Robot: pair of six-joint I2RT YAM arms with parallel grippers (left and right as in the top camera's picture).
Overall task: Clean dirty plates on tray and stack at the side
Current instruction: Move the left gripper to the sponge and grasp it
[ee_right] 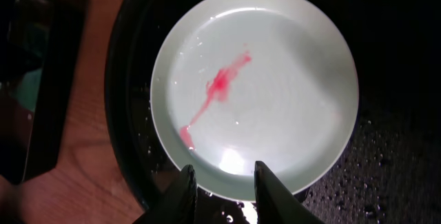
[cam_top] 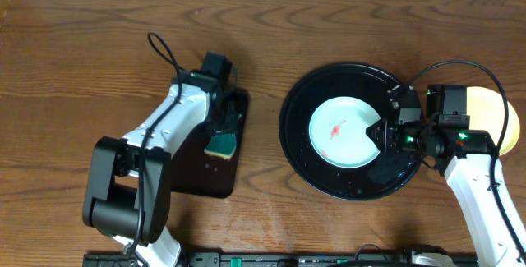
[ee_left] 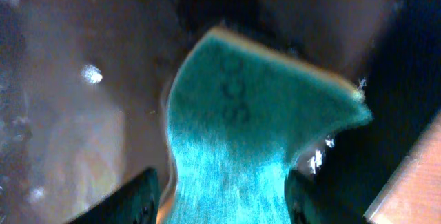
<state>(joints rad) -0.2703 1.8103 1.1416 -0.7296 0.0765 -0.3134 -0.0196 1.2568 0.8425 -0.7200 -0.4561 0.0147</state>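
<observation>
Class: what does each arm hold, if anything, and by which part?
Left fingers flank the teal sponge at its narrow waist; right fingers hover empty above the rim of the plate. A firm grip on the sponge cannot be told.

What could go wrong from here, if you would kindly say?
The sponge sits between the left gripper's fingers but the view is blurred; a loose hold might drop it on the way over. The round tray is beaded with water, so the red-streaked plate may slide under wiping unless the right gripper above its rim steadies it.
</observation>
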